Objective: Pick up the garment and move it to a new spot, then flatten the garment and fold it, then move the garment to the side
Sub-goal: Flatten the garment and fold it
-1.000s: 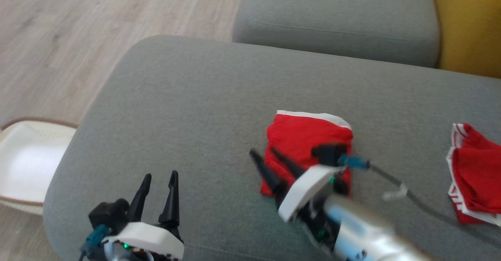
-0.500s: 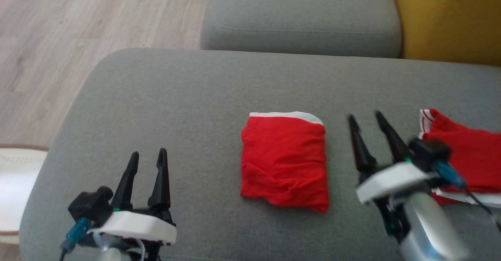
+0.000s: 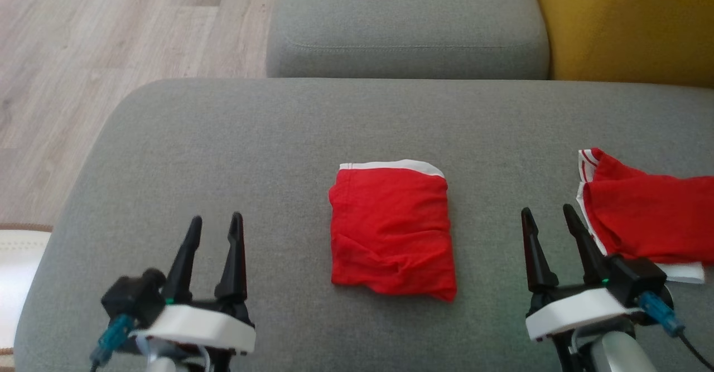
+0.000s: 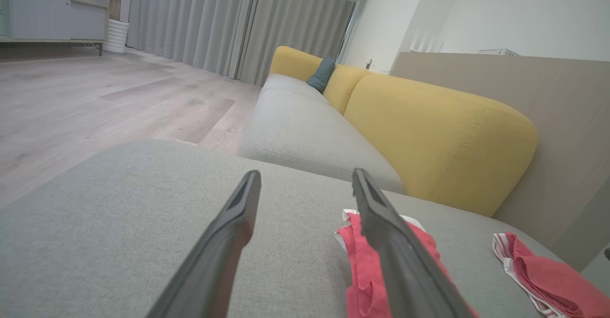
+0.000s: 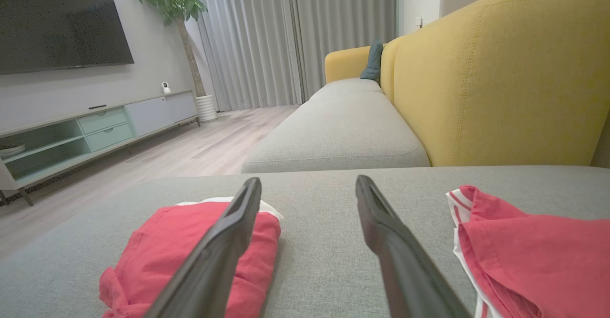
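We see a folded red cloth garment [image 3: 390,230] lying lengthwise away from us, white band [image 3: 390,165] farthest; grey sofa cushion [image 3: 223,154] free leftward; left end effector [image 3: 216,221] and right end effector [image 3: 546,213] spread wide, empty.

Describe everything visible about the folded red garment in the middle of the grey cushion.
The folded red garment is a soft, cloth-like, roughly rectangular bundle with a white band along its far edge and wrinkles near its front. It lies flat on the grey cushion, between the open left gripper and right gripper, touching neither.

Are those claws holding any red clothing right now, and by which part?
Nothing is held. The left gripper and right gripper hover with open jaws either side of the folded garment.
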`<state>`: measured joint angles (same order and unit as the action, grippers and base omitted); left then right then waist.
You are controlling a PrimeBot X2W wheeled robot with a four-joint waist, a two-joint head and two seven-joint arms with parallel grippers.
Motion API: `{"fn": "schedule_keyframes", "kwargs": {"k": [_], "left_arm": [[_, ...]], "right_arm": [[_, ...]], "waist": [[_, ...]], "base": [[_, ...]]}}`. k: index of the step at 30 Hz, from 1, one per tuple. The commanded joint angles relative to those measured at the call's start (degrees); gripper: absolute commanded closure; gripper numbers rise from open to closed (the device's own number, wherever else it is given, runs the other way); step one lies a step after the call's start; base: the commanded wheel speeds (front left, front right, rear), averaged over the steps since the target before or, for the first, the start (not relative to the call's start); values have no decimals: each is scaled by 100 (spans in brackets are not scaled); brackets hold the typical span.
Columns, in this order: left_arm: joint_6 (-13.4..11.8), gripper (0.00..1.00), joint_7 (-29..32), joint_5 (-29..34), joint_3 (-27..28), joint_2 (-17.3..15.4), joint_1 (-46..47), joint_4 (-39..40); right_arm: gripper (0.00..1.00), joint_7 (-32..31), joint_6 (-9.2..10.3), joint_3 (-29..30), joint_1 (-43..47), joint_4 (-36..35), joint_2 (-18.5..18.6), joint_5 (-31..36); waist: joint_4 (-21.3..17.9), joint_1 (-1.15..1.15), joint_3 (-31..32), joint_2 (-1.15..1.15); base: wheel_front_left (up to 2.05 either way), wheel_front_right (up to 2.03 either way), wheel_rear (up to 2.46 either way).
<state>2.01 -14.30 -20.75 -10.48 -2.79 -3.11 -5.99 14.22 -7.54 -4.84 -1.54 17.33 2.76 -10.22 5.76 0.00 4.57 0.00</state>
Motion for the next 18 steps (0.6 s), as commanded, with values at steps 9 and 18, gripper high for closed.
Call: {"fn": "schedule_keyframes", "kwargs": {"k": [9,18], "left_arm": [[-2,0,-70,18,157,-9,183,151],[36,0,-70,6,61,-9,210,87]], "right_arm": [[0,77,5,-120,-203,-207,12,-140],[0,77,5,-318,-311,-160,12,-172]], "waist": [[42,0,-35,0],[186,0,-127,0]], "base": [[0,0,0],[0,0,0]]}}
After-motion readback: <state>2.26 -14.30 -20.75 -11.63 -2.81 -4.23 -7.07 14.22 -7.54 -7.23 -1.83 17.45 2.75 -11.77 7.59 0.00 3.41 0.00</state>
